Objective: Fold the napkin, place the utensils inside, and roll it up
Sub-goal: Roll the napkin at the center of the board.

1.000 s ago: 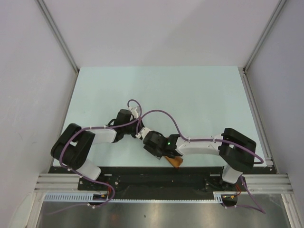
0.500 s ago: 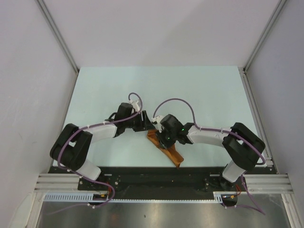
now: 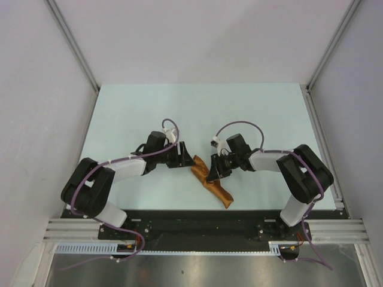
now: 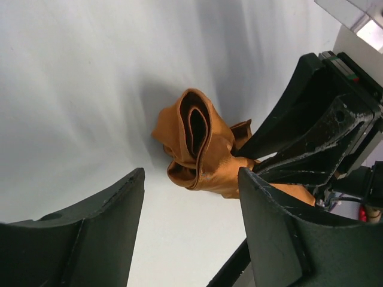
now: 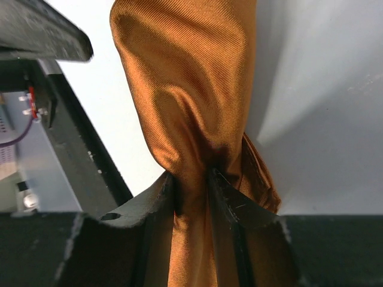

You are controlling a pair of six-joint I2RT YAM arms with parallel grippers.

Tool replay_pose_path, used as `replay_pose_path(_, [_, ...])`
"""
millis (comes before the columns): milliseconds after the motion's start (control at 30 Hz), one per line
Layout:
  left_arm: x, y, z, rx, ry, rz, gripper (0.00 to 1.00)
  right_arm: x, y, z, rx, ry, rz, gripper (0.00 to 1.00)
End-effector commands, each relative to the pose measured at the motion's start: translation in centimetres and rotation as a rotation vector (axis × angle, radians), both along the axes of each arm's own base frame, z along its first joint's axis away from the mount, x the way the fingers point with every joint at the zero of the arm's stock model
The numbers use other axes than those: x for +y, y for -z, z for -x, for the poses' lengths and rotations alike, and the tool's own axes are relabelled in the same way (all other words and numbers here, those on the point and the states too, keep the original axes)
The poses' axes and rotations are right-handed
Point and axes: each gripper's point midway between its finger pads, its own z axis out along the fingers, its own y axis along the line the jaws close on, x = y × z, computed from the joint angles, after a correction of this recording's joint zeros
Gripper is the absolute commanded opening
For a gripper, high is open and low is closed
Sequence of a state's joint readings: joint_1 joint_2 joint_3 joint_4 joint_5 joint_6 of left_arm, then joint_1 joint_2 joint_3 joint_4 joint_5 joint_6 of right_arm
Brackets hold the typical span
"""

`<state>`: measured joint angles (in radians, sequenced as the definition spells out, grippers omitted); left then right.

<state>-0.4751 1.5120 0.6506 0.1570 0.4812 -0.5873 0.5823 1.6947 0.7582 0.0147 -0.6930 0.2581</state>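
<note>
A: Position first. Found the napkin (image 3: 218,192) rolled into a narrow tube on the counter (image 3: 251,113), close to the near edge at about centre. Runs diagonally, far-left to near-right.

B: Confirmed. And relative to the right fingers (image 5: 143,215)?

A: Pinched between them. From the right wrist, saw them closed hard on the cloth, squeezing a waist into the roll, with shiny orange fabric bulging out beyond the tips. Placed the grip partway along the tube, closer to its far-left end, coming in from the right.

B: And the left fingers (image 4: 281,233)?

A: Spread apart, holding nothing. From the left wrist, saw the open rolled end of the tube ahead of the gap, clear of both tips, with its spiral layers showing. From above, placed them just left of the far end of the roll, beside it rather than on it.

B: Compared with a second back?

A: Noted the left fingers closed then and parted now. Noted the right fingers wider then and narrowed onto the cloth now. Saw both sets crowded together over near centre then, covering all but the near-right tip of the napkin. Now drawn apart, one set to each side, leaving most of the tube exposed.

B: Logged.
</note>
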Motion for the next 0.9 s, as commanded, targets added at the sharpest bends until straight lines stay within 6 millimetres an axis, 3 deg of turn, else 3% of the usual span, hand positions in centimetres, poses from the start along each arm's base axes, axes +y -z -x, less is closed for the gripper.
replay_pose_path(0, [-1.4,-0.6,0.7,-0.002,0.043,0.081,0.68,0.0,0.9,0.7,0.06,-0.023,-0.042,0.32])
replay_pose_path(167, [-3.1,0.1,1.8,0.034,0.081,0.131,0.66,-0.5,1.3,0.6,0.087,-0.008,-0.059,0.32])
replay_pose_path(267, [-4.0,0.5,2.4,0.056,0.095,0.164,0.6,-0.6,1.3,0.4,0.093,0.002,-0.062,0.32])
replay_pose_path(367, [-4.7,0.6,2.6,0.069,0.101,0.192,0.39,-0.8,1.0,0.3,0.095,0.011,-0.064,0.34])
replay_pose_path(500, [-5.1,0.6,2.5,0.089,0.095,0.219,0.06,-1.1,-0.2,-0.6,0.074,0.033,-0.061,0.5])
replay_pose_path(533, [-5.1,0.6,2.5,0.097,0.089,0.223,0.02,-1.1,-1.2,-1.0,0.041,0.034,-0.063,0.55])
replay_pose_path(667, [-5.4,0.5,2.4,0.113,0.079,0.24,0.0,-2.0,-3.7,-2.0,-0.032,0.066,0.004,0.65])
replay_pose_path(800, [-5.5,0.6,2.2,0.13,0.07,0.233,0.0,-2.8,-6.5,-3.7,-0.215,0.142,0.113,0.73])
replay_pose_path(867, [-5.3,1.0,2.2,0.146,0.059,0.21,0.0,-2.2,-7.7,-2.9,-0.291,0.123,0.182,0.76])
